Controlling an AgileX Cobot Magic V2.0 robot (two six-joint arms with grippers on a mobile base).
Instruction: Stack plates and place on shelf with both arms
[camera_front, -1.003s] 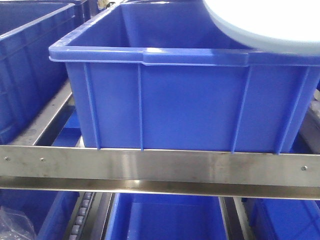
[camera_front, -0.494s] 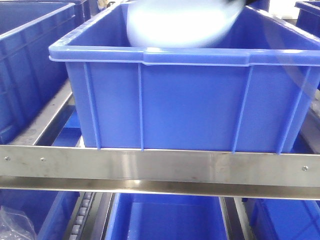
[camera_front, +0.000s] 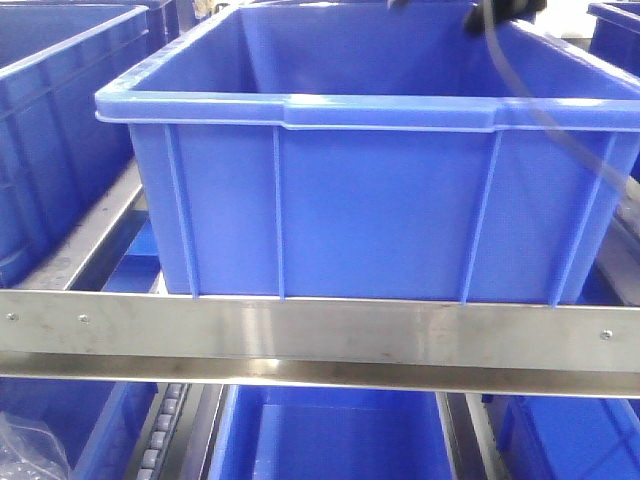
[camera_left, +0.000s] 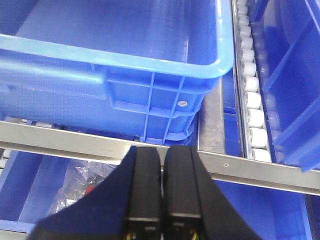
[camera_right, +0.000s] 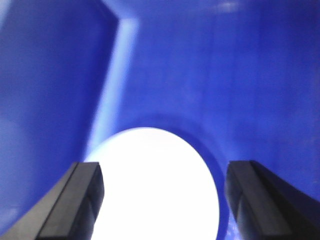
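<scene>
In the right wrist view a bright white round plate (camera_right: 155, 185) lies on the floor of the blue bin (camera_right: 225, 75); glare hides whether it is one plate or two stacked. My right gripper (camera_right: 164, 167) hangs open above it, the dark fingers (camera_right: 82, 197) wide apart on either side and touching nothing. In the front view no plate shows behind the bin (camera_front: 370, 210) wall; only a dark bit of arm and its cable (camera_front: 508, 10) reach over the bin's top right. My left gripper (camera_left: 163, 150) is shut and empty, in front of the metal shelf rail (camera_left: 60, 140).
The bin sits on a steel shelf rail (camera_front: 320, 335). More blue bins stand to the left (camera_front: 50, 120), to the right (camera_left: 295, 85) and on the level below (camera_front: 330, 440). A roller track (camera_left: 252, 100) runs beside the bin. A plastic bag (camera_left: 80, 182) lies below.
The white plate, first above the bin's right rim, swept left and down into the bin and has dropped out of the front view. A dark arm and cable now show at the top.
</scene>
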